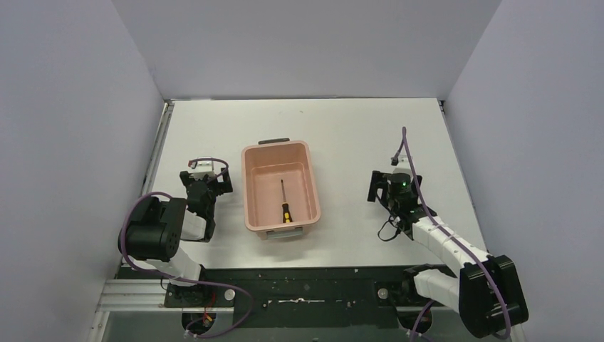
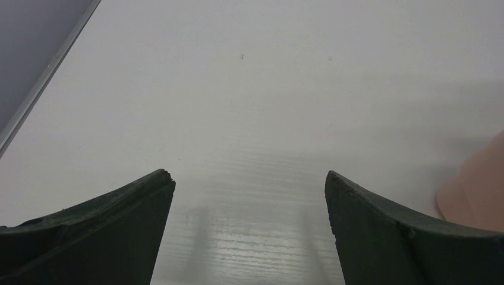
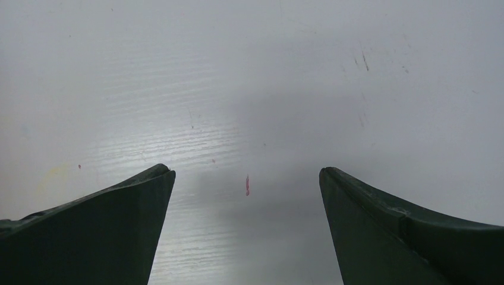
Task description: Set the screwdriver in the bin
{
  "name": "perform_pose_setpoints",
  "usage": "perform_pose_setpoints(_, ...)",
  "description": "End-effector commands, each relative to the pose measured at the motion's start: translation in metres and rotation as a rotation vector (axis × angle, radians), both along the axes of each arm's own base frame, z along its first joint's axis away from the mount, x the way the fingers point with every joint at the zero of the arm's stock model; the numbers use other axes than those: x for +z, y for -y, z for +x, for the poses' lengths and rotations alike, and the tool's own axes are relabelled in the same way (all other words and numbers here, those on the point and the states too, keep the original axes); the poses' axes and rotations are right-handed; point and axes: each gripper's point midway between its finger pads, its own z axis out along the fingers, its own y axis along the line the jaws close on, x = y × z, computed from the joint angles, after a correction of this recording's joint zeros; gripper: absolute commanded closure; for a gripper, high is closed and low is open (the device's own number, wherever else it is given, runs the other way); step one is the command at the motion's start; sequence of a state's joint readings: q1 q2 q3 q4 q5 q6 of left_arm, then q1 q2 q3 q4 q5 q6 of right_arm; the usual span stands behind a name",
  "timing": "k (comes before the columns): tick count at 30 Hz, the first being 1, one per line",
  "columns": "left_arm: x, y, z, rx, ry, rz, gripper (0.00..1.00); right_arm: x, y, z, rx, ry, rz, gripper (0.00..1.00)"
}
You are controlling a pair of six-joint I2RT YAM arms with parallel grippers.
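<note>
The screwdriver (image 1: 284, 204) lies on the floor of the salmon-pink bin (image 1: 312, 187), shaft pointing away, black and orange-yellow handle toward the near end. The bin stands at the table's middle with a dark grey handle at each short end. My left gripper (image 1: 206, 173) is open and empty over bare table, left of the bin; a pink edge of the bin (image 2: 478, 193) shows at the right of the left wrist view between nothing. My right gripper (image 1: 381, 187) is open and empty over bare table, right of the bin. In the wrist views both grippers (image 2: 249, 178) (image 3: 246, 175) frame only tabletop.
White tabletop (image 1: 356, 135) bounded by grey walls at back and sides. A metal rail (image 1: 160, 142) runs along the left table edge. A small red mark (image 3: 247, 185) sits on the table under the right gripper.
</note>
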State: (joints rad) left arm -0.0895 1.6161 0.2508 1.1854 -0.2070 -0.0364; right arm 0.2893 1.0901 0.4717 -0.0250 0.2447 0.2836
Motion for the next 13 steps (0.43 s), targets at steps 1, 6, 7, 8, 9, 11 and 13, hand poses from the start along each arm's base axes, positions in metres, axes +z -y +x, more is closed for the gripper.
perform_pose_setpoints(1, 0.0087, -0.0001, 0.0031, -0.008, 0.031, 0.006, 0.03, 0.034, -0.0081, 0.0251, 0.01, 0.204, 0.063, 0.0)
perform_pose_setpoints(6, 0.0092, 0.0, 0.0034, -0.008, 0.033, 0.005, 0.03, 0.029, -0.0056, 0.0229, 0.001, 0.197, 0.057, 0.0)
perform_pose_setpoints(7, 0.0093, 0.0001, 0.0035, -0.008, 0.033, 0.005, 0.03, 0.0297, -0.0056, 0.0231, 0.0, 0.201, 0.059, 0.0)
perform_pose_setpoints(8, 0.0089, 0.0, 0.0035, -0.008, 0.032, 0.004, 0.03, 0.0304, -0.0058, 0.0234, 0.001, 0.205, 0.061, 0.0)
perform_pose_setpoints(9, 0.0086, 0.0001, 0.0035, -0.009, 0.031, 0.004, 0.03, 0.0306, -0.0059, 0.0233, 0.0, 0.208, 0.063, 0.0)
perform_pose_setpoints(11, 0.0084, 0.0002, 0.0037, -0.009, 0.029, 0.004, 0.03, 0.0314, -0.0057, 0.0239, -0.001, 0.21, 0.064, 0.0)
perform_pose_setpoints(13, 0.0089, -0.0001, 0.0032, -0.008, 0.032, 0.005, 0.03, 0.0323, -0.0063, 0.0243, 0.002, 0.213, 0.066, 0.0)
